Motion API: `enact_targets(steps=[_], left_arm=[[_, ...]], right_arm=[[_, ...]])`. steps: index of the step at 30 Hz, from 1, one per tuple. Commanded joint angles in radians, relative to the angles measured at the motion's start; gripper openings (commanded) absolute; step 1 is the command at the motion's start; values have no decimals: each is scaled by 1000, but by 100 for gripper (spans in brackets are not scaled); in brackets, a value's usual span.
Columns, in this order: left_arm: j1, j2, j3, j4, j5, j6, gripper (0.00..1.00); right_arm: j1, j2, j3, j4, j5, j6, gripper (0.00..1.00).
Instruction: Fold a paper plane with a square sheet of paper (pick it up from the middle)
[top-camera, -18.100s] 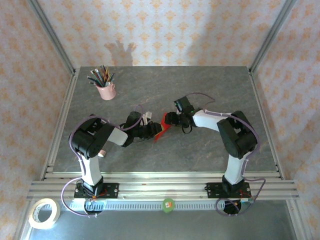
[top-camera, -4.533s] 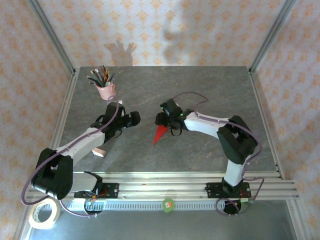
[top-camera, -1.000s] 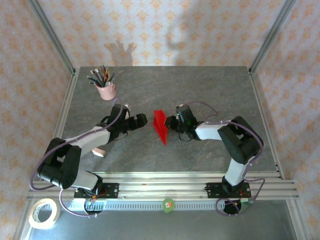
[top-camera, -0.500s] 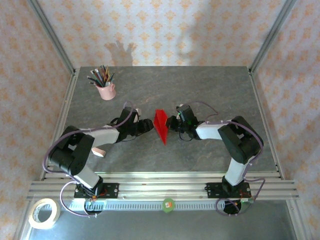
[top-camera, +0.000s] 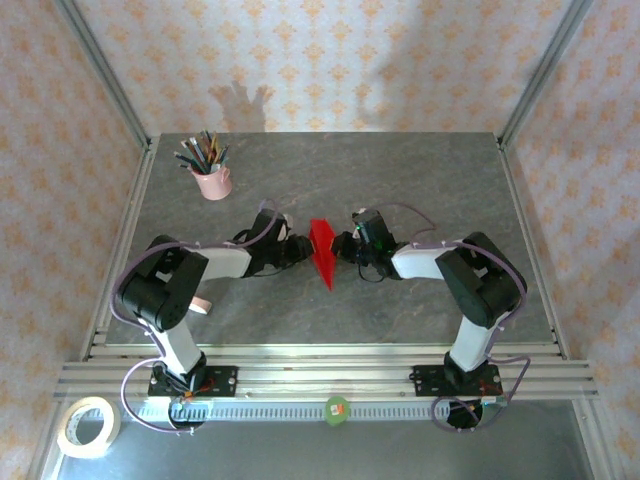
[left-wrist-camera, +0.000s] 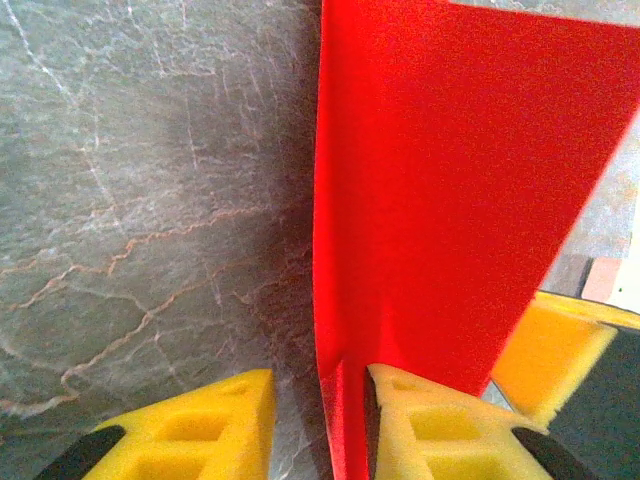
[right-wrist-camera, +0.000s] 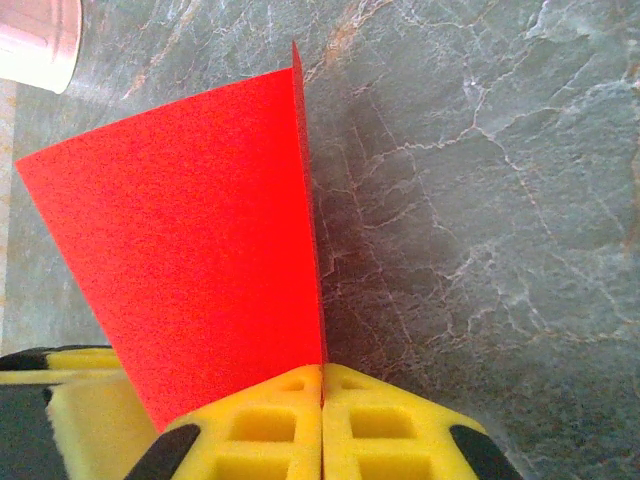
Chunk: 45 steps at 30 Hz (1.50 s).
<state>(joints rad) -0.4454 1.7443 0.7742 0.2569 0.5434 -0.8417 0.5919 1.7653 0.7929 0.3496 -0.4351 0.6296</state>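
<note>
Paper plane (top-camera: 322, 252) — smooth red creased wedge — pinched in right jaws; left jaws straddle its edge, not closed

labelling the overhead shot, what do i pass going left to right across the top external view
tape roll → pink cup → left gripper → paper plane → right gripper

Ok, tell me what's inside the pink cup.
Pencils stand in the pink cup, fanning out above its rim. Their lower ends and the cup's bottom are hidden.
</note>
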Motion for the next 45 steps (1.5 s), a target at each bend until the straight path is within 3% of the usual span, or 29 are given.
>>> enact_targets(steps=[1,7,11,30,35,39,45], left_arm=[[-8,32,35,23,14,-13,27],[-4,49,74,-3,12,3,9],[6,23,105,-68,-14,48,3],[51,-18,33,-24,-79,-6,2],[51,-1,37,-30,-74,-9,2],[51,3,37,-15,-61,-16,1],[51,1,41,-15,-55,-7,1]], right_arm=[[-7,17,5,19,3,-18,7],[-20,-16,-11,49,3,1,4],[-40,-74,-31,66,29,-1,3],[-72,-6,-51,106,36,33,5],[-71,30,-12,31,50,41,7],[-71,34,13,-20,40,56,12],[-71,-58,37,-82,43,32,29]])
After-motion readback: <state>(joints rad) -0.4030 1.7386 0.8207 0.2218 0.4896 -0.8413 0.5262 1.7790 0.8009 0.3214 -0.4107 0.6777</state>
